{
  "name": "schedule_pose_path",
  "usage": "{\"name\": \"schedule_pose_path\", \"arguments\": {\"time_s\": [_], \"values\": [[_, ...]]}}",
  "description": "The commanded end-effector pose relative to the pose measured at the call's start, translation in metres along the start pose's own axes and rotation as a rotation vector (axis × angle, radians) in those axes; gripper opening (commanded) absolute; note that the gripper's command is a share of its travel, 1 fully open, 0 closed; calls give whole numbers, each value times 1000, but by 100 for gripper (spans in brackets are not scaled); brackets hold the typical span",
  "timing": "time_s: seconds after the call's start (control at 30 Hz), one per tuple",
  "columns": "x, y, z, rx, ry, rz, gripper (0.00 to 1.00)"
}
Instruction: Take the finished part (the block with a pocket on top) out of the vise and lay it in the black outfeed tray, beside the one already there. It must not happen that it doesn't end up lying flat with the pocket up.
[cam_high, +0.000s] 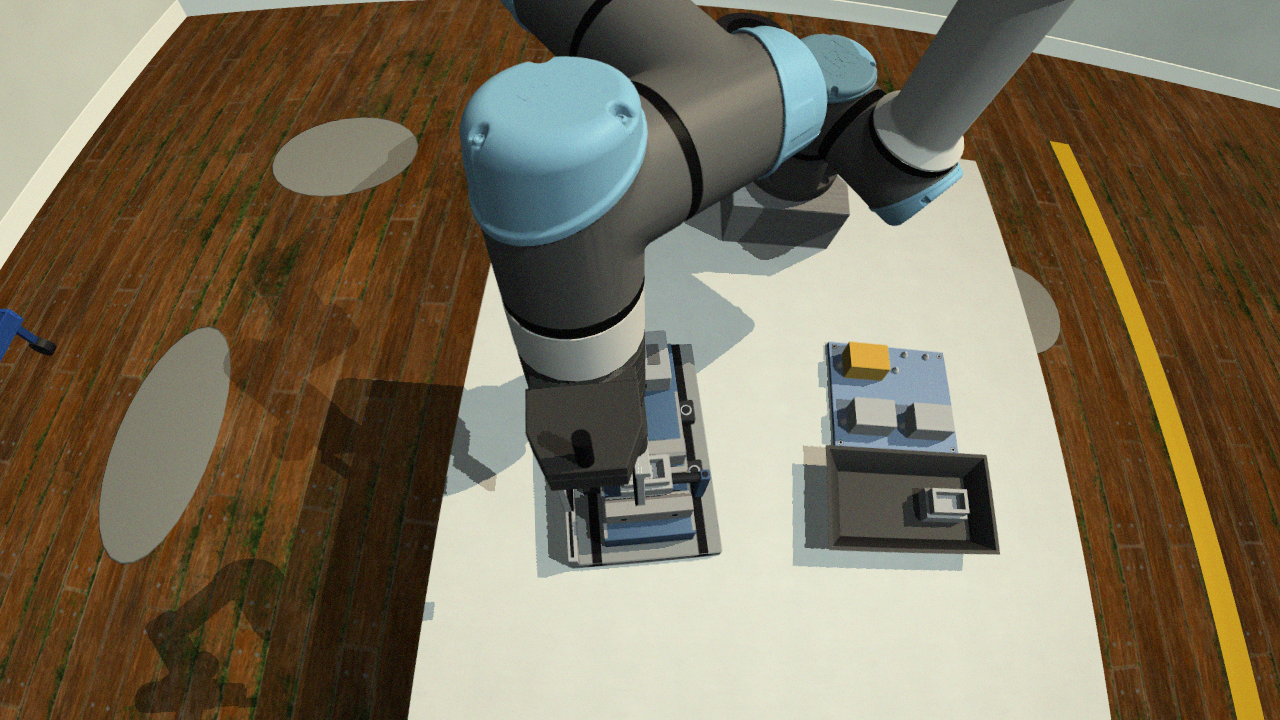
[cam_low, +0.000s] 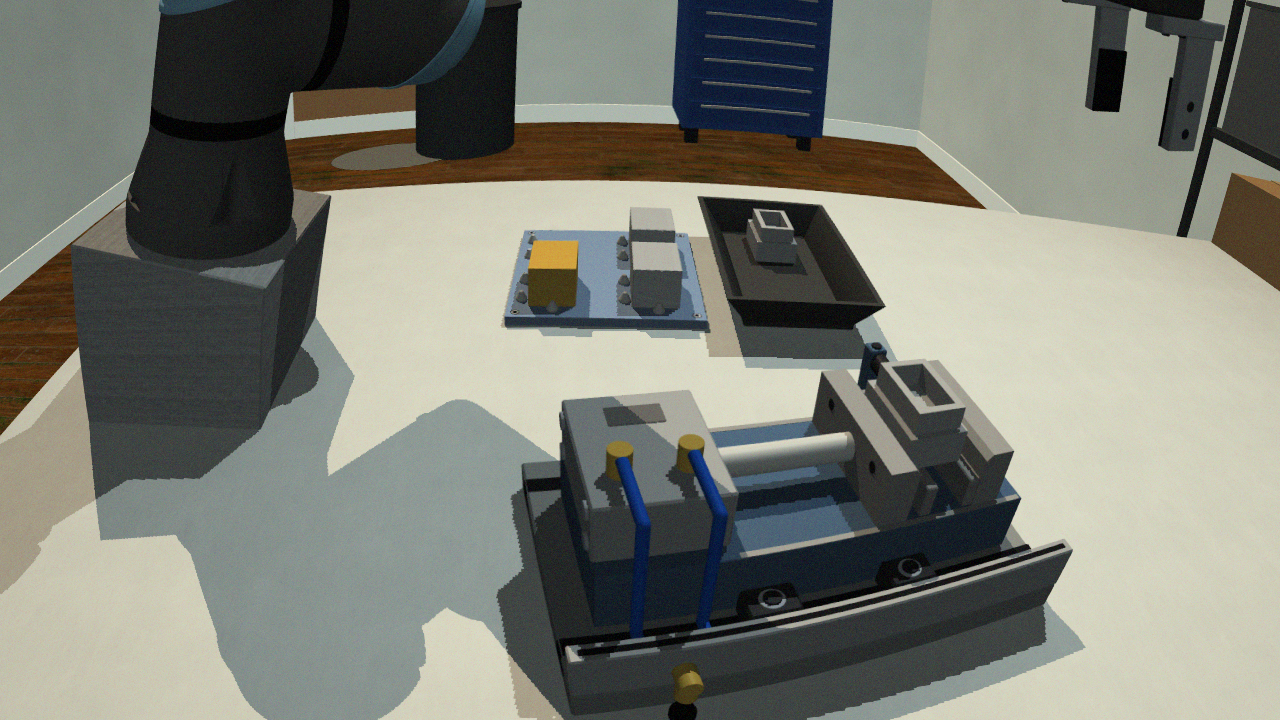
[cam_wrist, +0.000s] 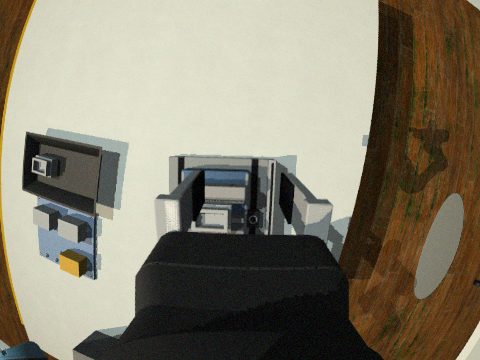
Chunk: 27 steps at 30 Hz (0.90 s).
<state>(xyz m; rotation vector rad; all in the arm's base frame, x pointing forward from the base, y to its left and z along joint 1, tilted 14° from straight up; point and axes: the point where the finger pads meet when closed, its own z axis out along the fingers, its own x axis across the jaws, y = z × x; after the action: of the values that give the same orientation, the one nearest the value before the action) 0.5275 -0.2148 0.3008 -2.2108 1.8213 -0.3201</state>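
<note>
Wrist view: my claw (cam_wrist: 242, 196) hangs above the vise (cam_wrist: 230, 190) with its two dark fingers spread wide and nothing between them. The finished part (cam_low: 919, 395) sits between the vise's jaws, pocket up, with me well above it.

The white table (cam_high: 769, 626) has broad open room around the vise. Its near edge lies well beyond the vise's end, and its left edge runs close beside the vise base in the top view, where the wood floor (cam_high: 223, 268) begins. Between the vise and the black outfeed tray (cam_high: 850, 501) there is a bare strip of table.

The tray holds one pocketed block (cam_high: 947, 503), set toward its right half, so the left half of the tray floor shows bare. Just behind the tray, touching or nearly so, a blue fixture plate (cam_high: 935, 371) carries an orange block (cam_high: 866, 359) and two plain gray blocks (cam_high: 874, 416).
</note>
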Motion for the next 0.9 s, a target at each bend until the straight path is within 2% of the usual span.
{"name": "schedule_pose_path", "arguments": {"time_s": [0.0,0.3,0.8,0.87], "values": [[0,0,1,0,2,-20,100],[-4,4,9,-8,3,-129,100],[-18,24,39,-38,0,-566,100],[-18,24,39,-38,0,-566,100]]}}
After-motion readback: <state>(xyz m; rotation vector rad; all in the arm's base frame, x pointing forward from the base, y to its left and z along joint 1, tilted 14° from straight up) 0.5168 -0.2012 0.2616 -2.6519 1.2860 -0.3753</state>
